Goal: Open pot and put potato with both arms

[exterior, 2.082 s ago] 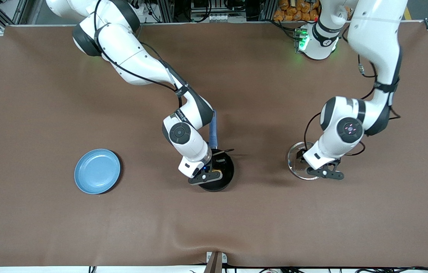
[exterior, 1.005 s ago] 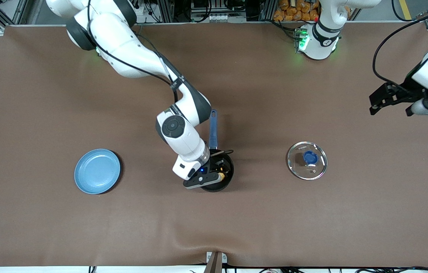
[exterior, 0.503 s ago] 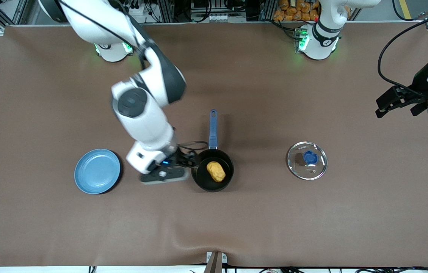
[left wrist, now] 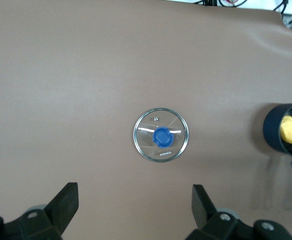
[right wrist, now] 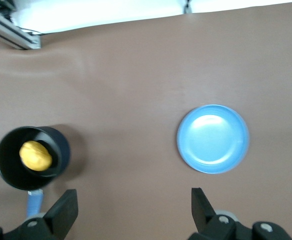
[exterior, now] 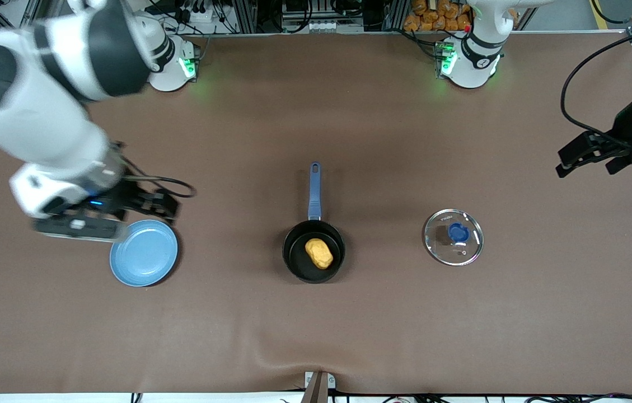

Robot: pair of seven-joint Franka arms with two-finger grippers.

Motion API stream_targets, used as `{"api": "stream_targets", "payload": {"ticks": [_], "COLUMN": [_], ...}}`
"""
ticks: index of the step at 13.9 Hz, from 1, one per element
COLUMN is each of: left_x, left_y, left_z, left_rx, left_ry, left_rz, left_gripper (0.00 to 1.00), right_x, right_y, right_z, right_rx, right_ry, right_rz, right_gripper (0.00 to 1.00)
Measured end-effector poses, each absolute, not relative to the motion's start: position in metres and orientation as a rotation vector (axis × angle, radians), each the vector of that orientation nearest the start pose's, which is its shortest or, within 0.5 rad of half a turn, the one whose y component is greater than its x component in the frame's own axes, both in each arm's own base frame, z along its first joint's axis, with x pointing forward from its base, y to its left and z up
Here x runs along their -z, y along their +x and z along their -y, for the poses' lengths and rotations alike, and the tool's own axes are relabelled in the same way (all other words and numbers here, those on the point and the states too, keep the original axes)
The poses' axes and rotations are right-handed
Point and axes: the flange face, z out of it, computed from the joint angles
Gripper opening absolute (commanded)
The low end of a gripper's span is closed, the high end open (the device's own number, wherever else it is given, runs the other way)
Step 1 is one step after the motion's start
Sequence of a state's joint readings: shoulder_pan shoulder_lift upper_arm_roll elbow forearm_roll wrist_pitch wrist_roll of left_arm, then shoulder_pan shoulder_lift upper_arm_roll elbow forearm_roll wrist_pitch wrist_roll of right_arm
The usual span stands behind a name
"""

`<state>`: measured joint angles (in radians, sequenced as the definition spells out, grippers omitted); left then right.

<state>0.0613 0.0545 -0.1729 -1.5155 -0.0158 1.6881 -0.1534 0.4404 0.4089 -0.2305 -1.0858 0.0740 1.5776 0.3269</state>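
The black pot (exterior: 296,258) with its blue handle (exterior: 314,190) stands open in the middle of the table. The yellow-orange potato (exterior: 319,253) lies inside it. The glass lid (exterior: 453,246) with a blue knob (exterior: 457,231) lies flat on the table, beside the pot toward the left arm's end. My right gripper (exterior: 165,206) is open and empty, up over the table at the edge of the blue plate. My left gripper (exterior: 583,162) is open and empty, high over the table's left-arm end. The left wrist view shows the lid (left wrist: 145,145), pot (left wrist: 273,131) and potato (left wrist: 290,130). The right wrist view shows the pot (right wrist: 6,167) and potato (right wrist: 35,155).
A flat light-blue plate (exterior: 144,252) lies toward the right arm's end of the table, and shows in the right wrist view (right wrist: 212,139). The brown mat has a raised wrinkle near the front edge (exterior: 271,347).
The right gripper let go of the potato in the pot and swung away to the plate. The left gripper left the lid on the table and pulled back to its end.
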Motion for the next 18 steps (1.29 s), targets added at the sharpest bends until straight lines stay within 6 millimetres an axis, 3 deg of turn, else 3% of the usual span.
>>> {"api": "stream_targets", "payload": {"ticks": [3, 7, 13, 15, 18], "left_x": [-0.625, -0.617, -0.619, -0.620, -0.621], "left_y": [0.584, 0.588, 0.589, 0.589, 0.589], "left_z": [0.056, 0.049, 0.053, 0.050, 0.046], "left_rx": [0.168, 0.145, 0.152, 0.157, 0.161], "left_ry": [-3.165, -3.167, -3.164, -3.164, -3.163], "left_rz": [-0.085, -0.078, -0.083, -0.072, -0.061], "left_gripper": [1.00, 1.00, 1.00, 1.00, 1.00], "right_x": [-0.634, -0.672, -0.686, -0.681, -0.671], "right_y": [0.639, 0.617, 0.596, 0.594, 0.596], "right_z": [-0.112, -0.037, 0.057, 0.070, 0.068], "right_rx": [0.101, 0.099, 0.082, 0.064, 0.032], "right_ry": [-3.131, -3.127, -3.146, -3.147, -3.163], "right_rz": [-0.145, -0.060, 0.075, 0.088, 0.102], "right_gripper": [1.00, 1.00, 1.00, 1.00, 1.00]}}
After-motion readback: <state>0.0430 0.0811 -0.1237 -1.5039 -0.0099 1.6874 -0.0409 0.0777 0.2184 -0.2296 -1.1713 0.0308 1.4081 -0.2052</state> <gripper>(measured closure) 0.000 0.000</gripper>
